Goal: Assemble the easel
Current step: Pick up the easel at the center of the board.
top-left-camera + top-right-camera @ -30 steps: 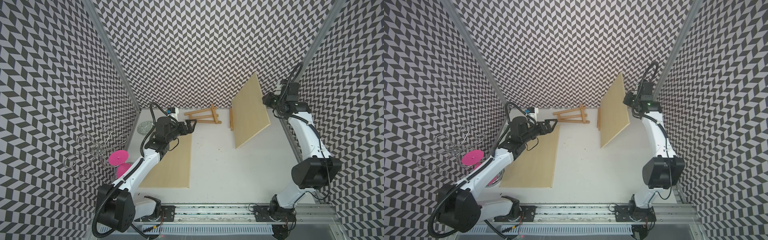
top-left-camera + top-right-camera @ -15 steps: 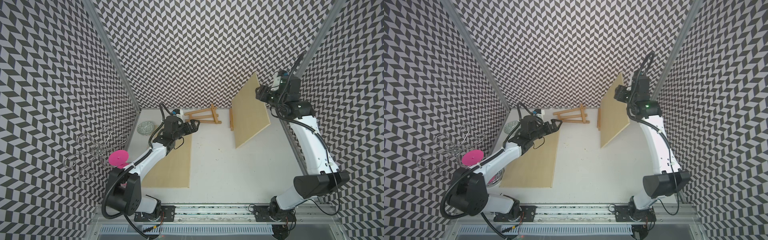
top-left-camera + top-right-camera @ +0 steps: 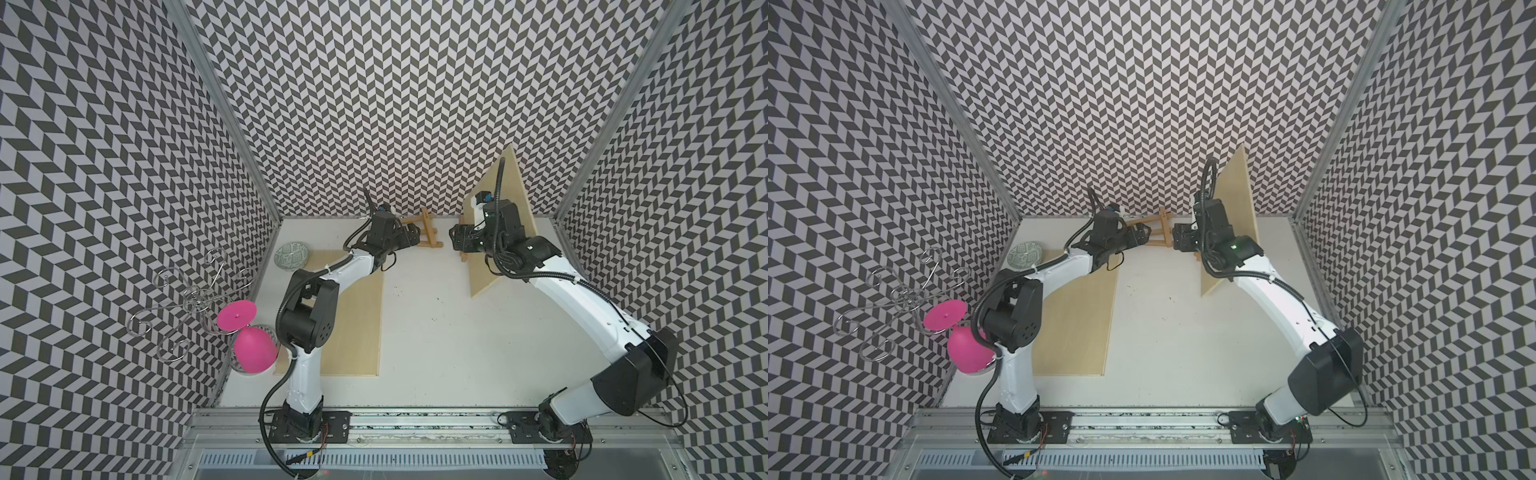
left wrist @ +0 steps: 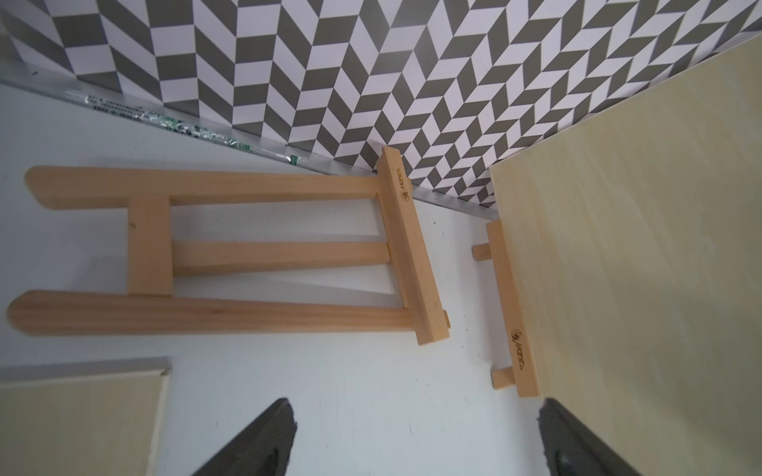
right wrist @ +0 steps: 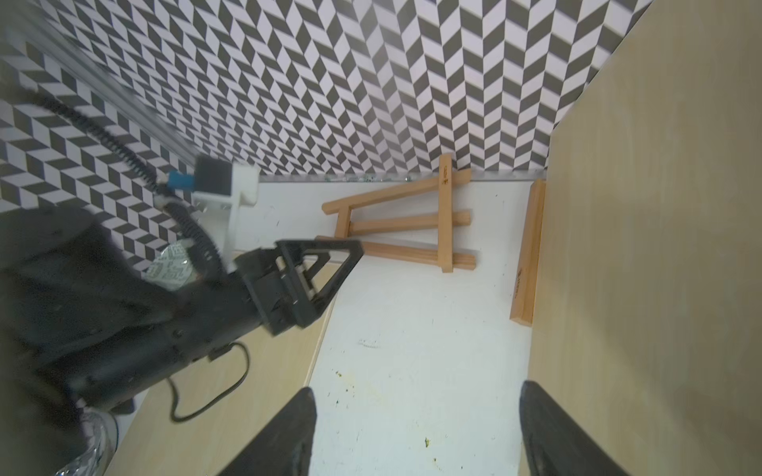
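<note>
The small pale wooden easel frame (image 3: 430, 230) lies flat on the white tabletop (image 3: 432, 332) by the back wall, between the two claws. The left gripper (image 4: 414, 437) and the right gripper (image 5: 416, 432) both hang near it, jaws spread wide and empty. A tilted plywood board (image 3: 517, 191) stands just beside it on the right.

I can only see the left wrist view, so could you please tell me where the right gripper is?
Observer: The right gripper faces the left gripper across the flat easel frame, close beside the tilted panel.
Operator: Thank you. Is it carrying anything?
Observer: No. In the right wrist view its jaws stand wide apart, with only bare table between them.
Operator: And what lies behind my arm?
Observer: A patterned bowl sits by the left wall, beside the far corner of the flat board.
</note>
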`<state>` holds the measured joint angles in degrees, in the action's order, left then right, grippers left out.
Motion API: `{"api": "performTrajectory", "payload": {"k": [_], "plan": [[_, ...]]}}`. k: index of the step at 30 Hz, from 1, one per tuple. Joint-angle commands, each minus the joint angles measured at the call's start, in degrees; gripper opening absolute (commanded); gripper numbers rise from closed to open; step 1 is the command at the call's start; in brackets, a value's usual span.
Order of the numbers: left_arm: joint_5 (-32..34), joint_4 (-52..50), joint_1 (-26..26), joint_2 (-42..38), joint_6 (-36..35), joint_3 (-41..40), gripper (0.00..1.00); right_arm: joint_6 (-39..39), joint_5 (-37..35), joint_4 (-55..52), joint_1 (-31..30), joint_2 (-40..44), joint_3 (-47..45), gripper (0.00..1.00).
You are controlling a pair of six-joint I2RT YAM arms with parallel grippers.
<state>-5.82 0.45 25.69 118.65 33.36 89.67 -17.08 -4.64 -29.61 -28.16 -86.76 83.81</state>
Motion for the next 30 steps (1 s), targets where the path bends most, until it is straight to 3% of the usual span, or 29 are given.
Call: {"api": "performTrajectory", "payload": {"k": [1, 6, 11, 20, 30], "plan": [[6.24, -6.63, 3.16, 7.33, -4.82, 10.19, 0.92, -1.33, -3.04, 7.21, -0.58, 5.01, -1.94, 0.77], [14.52, -14.17, 6.41, 19.67, -8.67, 27.63, 0.93, -2.28, -1.86, 9.50, -0.58, 8.48, -5.84, 0.80], [19.56, -17.81, 7.27, 28.65, -8.21, 38.52, 0.91, -2.03, -0.43, 9.32, -0.58, 9.73, -6.72, 0.82], [22.96, -14.61, 7.35, 33.64, -9.01, 41.54, 0.78, -1.37, 0.50, 10.73, -0.58, 11.18, -8.72, 0.83], [20.12, -17.70, 7.44, 34.54, -10.57, 41.55, 0.58, -2.14, 1.81, 10.86, -0.58, 11.76, -10.10, 0.84]]}}
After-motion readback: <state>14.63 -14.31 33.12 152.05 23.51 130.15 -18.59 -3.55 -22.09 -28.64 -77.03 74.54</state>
